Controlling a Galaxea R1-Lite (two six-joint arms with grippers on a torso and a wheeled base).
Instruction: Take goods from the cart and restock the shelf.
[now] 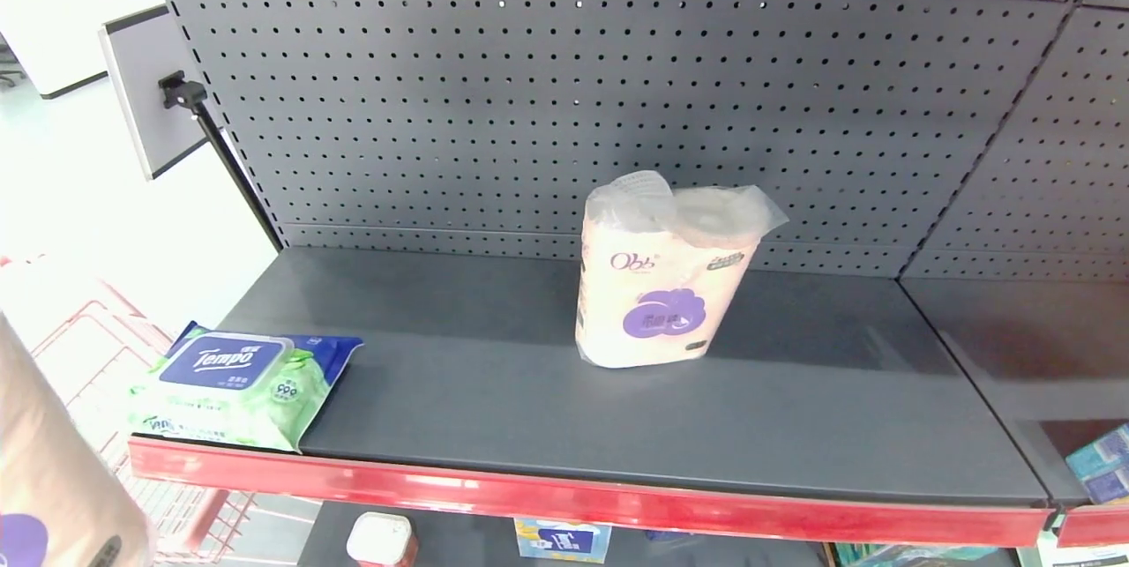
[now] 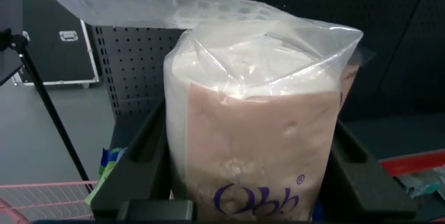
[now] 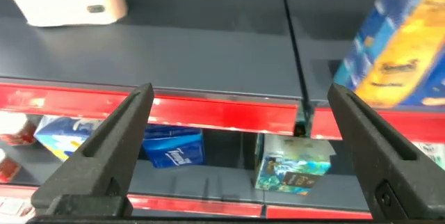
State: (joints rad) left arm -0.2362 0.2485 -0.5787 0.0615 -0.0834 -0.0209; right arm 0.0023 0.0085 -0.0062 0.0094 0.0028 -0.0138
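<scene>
A pink paper roll pack (image 2: 254, 147) in clear wrap sits between the dark fingers (image 2: 135, 165) of my left gripper (image 2: 250, 126), which is shut on it. In the head view this held pack (image 1: 53, 470) shows low at the left, beside the red wire cart (image 1: 106, 346). A second, matching roll pack (image 1: 657, 272) stands upright mid-shelf on the grey shelf board (image 1: 529, 391). A green and blue wipes pack (image 1: 238, 382) lies at the shelf's left front corner. My right gripper (image 3: 240, 95) is open, nothing in it, before the red shelf lip (image 3: 222, 109).
A perforated back panel (image 1: 573, 108) closes the shelf behind. A blue and yellow pack (image 3: 400, 43) stands on the neighbouring shelf section to the right. Boxes and packs (image 3: 292, 168) fill the lower shelf. A sign on a black stand (image 1: 163, 100) is at the left.
</scene>
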